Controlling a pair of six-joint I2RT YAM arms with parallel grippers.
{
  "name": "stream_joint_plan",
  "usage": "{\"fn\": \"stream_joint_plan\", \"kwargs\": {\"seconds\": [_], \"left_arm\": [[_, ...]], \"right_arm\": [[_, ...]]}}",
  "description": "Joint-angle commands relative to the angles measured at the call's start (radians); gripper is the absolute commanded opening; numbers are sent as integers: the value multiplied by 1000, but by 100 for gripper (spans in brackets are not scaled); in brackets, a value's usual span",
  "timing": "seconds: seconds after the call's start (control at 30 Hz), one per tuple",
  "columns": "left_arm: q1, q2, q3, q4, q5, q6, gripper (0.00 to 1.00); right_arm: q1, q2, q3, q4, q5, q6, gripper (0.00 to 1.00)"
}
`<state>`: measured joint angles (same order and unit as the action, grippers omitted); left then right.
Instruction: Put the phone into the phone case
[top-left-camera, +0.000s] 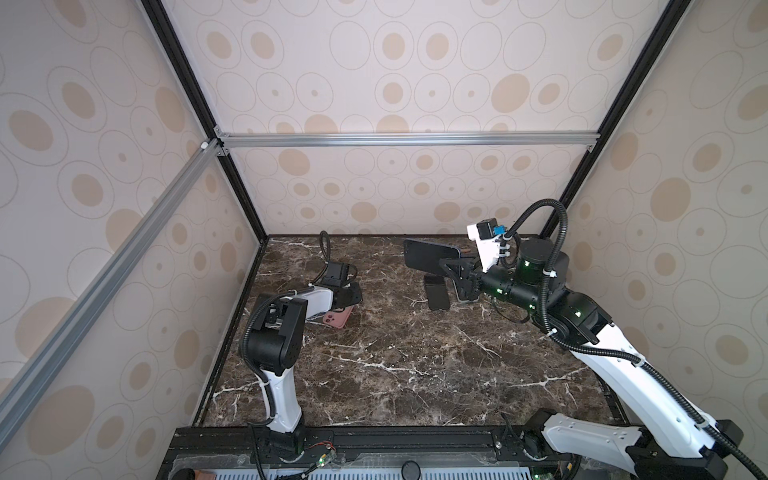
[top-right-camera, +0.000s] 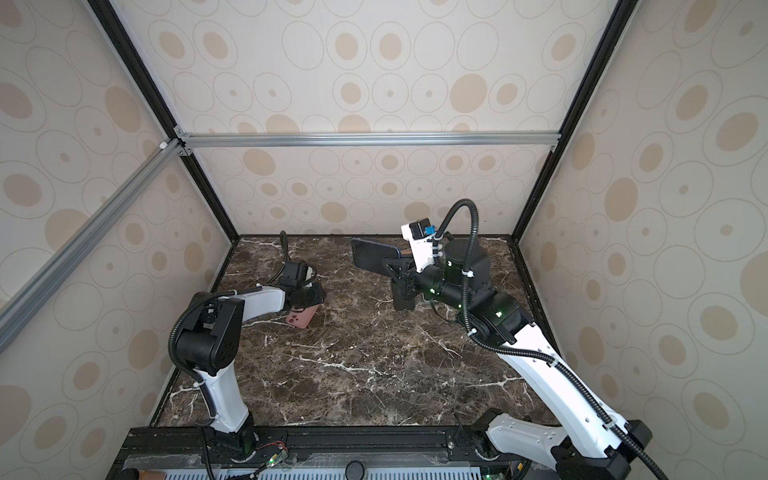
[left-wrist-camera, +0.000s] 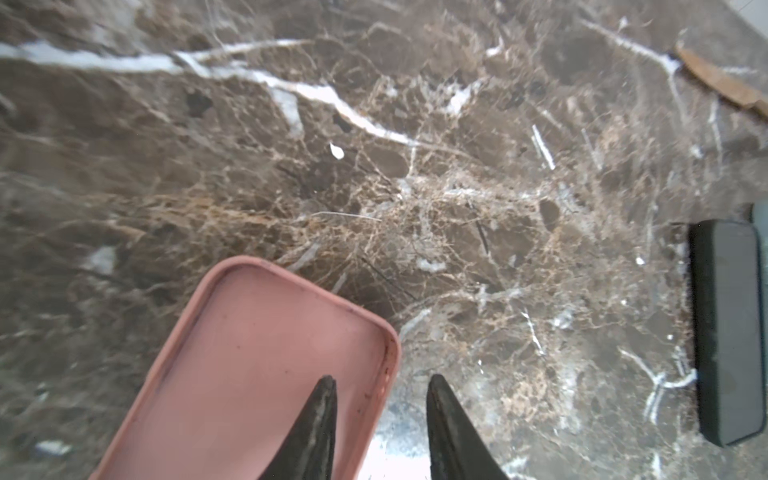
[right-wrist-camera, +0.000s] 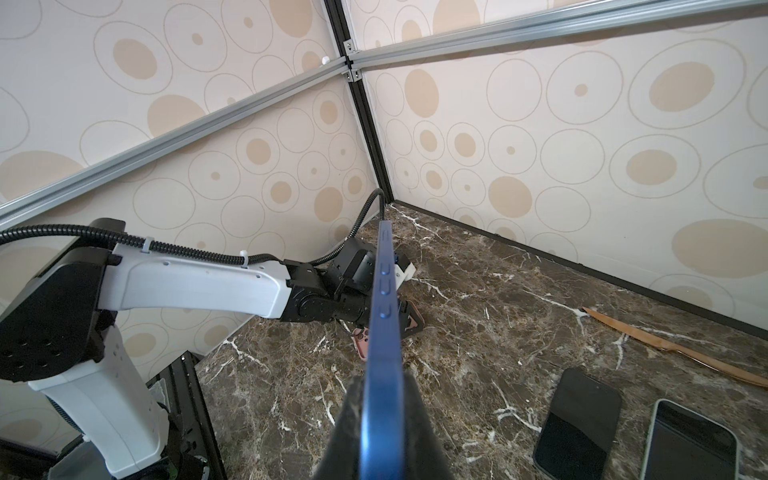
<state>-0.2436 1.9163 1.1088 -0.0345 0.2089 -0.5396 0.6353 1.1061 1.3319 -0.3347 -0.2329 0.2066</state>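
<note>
While the right gripper (right-wrist-camera: 381, 384) pinched the phone (right-wrist-camera: 384, 291) edge-on, aloft at one o'clock, only the left wrist view showed the left gripper (left-wrist-camera: 382, 380) part-open, holding nothing, astride the rim of the case (left-wrist-camera: 257, 353) at nine o'clock on the table (top-left-camera: 395, 365).

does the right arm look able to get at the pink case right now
Probably not cleanly: the left pincer straddles the pink case rim, one finger inside, its arm covering much of it. The right pincer, shut on the blue phone, is raised well apart.

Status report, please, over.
Right gripper shut on blue phone, aloft. Left gripper open, straddling pink case rim. Black phone, white-rimmed phone on table, clear of case.
</note>
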Motion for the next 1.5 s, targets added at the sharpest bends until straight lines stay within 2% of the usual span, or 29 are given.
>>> {"fn": "stream_joint_plan", "kwargs": {"seconds": [0.0,0.4,0.67,0.83,1.07,1.3,1.47], "left_arm": [[-19,21,48,-51,37,57,37],[-193,-11,27,-122,78,158,36],[-336,-160,-141,-90,101,127,36],[-394,-257,-229,-82,112,100,36],[-411,-418,-291,-62,95,74,36],[-402,-580,-254,-143,-31,112,38],[-347,-692,-270,-185,-112,89,40]], "right_arm": [[1,-26,11,35,4,-23,0],[0,-38,-9,46,2,-12,0],[0,-42,-25,63,-26,28,0],[1,-64,-45,60,-18,39,0],[0,-51,-26,19,10,44,0],[2,3,0,-16,15,104,0],[0,58,6,-36,13,159,0]]}}
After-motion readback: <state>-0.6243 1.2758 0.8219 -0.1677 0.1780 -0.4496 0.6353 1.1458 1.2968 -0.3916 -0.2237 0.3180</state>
